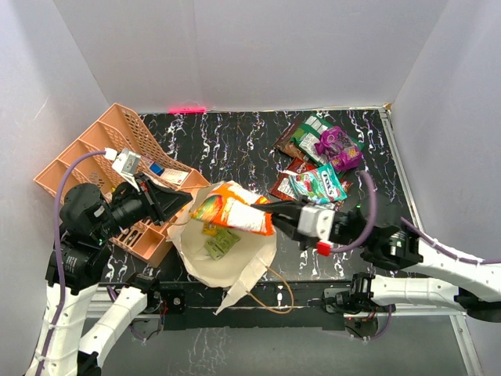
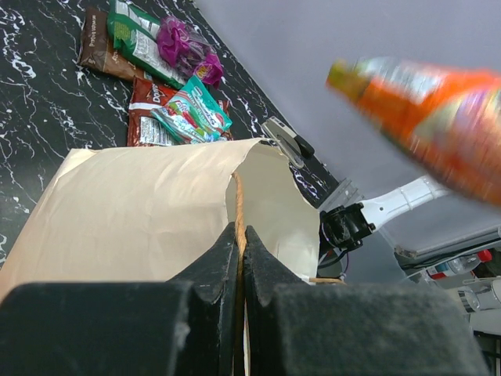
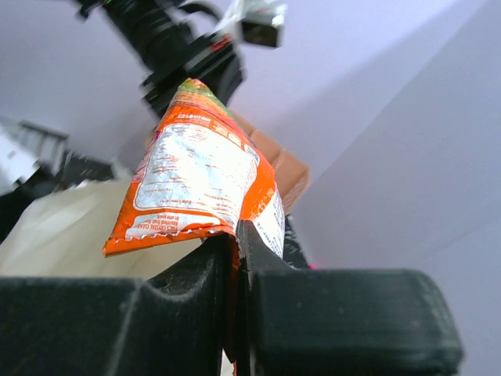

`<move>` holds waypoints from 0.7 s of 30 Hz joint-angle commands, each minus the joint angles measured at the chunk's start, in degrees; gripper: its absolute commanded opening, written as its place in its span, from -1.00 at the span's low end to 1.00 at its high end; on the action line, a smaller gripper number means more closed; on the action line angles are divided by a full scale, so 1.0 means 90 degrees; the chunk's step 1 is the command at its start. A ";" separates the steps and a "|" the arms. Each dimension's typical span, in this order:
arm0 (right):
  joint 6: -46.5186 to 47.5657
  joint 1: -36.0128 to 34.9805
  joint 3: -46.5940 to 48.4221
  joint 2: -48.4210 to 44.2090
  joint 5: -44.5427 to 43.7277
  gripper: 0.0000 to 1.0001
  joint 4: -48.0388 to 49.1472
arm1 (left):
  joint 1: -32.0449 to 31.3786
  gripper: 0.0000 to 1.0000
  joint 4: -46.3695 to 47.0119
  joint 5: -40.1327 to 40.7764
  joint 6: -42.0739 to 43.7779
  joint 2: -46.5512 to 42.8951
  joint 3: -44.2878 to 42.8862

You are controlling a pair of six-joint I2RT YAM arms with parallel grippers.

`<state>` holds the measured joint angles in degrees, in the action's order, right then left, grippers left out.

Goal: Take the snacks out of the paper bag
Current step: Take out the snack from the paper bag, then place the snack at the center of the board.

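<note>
On the black marbled table [image 1: 235, 141], the cream paper bag [image 1: 254, 258] was seen lying at the near edge with its mouth open, between the two arms. An orange compartment tray [image 1: 86, 157] was tilted at the far left. A heap of snacks already taken out [image 1: 317, 160] lay to the right, well apart from the bag. An orange packet [image 1: 231, 210] was held in the air above the bag's mouth, clear of the paper. It was pinched at one sealed edge by the clenched right gripper [image 3: 235, 235]. The bag's cord handle was clamped between the closed fingers of the left gripper [image 2: 239, 235], so that the mouth was kept open. Small green and yellow packets [image 1: 219, 239] were left inside, so the task was judged unfinished. Since only a thin edge of the orange packet was gripped, it was judged that it could slip free on a quick swing and drop back into the bag. The cord handle could also tear or pull out of the left grip, which would let the mouth collapse over the remaining packets.
</note>
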<state>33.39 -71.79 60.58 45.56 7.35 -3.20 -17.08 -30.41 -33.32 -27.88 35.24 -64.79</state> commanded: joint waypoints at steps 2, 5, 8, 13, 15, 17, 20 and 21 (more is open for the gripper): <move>0.0012 0.0009 -0.0419 -0.0173 -0.3100 -0.85 0.2697 | 0.0009 -1.00 0.0026 0.0066 0.0043 0.0037 -0.0059; 0.0947 0.0034 -0.0725 0.0354 -0.5569 -0.85 0.2983 | 0.0003 -1.00 0.0042 0.0055 0.0029 0.0048 -0.0094; 0.1497 0.0765 -0.1396 0.0925 -0.6691 -0.85 0.3481 | 0.0011 -1.00 0.0008 0.0060 0.0040 0.0049 -0.0132; -0.1644 0.2860 -0.1945 0.1042 -0.5535 -0.85 0.1773 | 0.0004 -1.00 -0.0130 0.0079 0.0128 0.0097 -0.0234; -0.2094 0.3389 -0.2310 0.1205 -0.5176 -0.85 0.1740 | 0.0003 -1.00 -0.0110 0.0093 0.0120 0.0081 -0.0227; -0.2415 0.3840 -0.2560 0.1576 -0.5226 -0.85 0.1731 | 0.0006 -1.00 -0.0089 0.0072 0.0105 0.0085 -0.0218; -0.3110 0.4499 -0.2489 0.2224 -0.5710 -0.85 0.1297 | 0.0006 -1.00 -0.0143 -0.0007 0.0114 0.0140 -0.0300; -0.3222 0.4662 -0.2430 0.2352 -0.5760 -0.85 0.1142 | 0.0005 -1.00 -0.0147 -0.0052 0.0110 0.0146 -0.0316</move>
<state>15.42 -34.72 36.51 63.16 -41.10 6.96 -17.08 -31.73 -32.80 -27.46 35.90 -65.06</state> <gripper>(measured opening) 0.078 0.008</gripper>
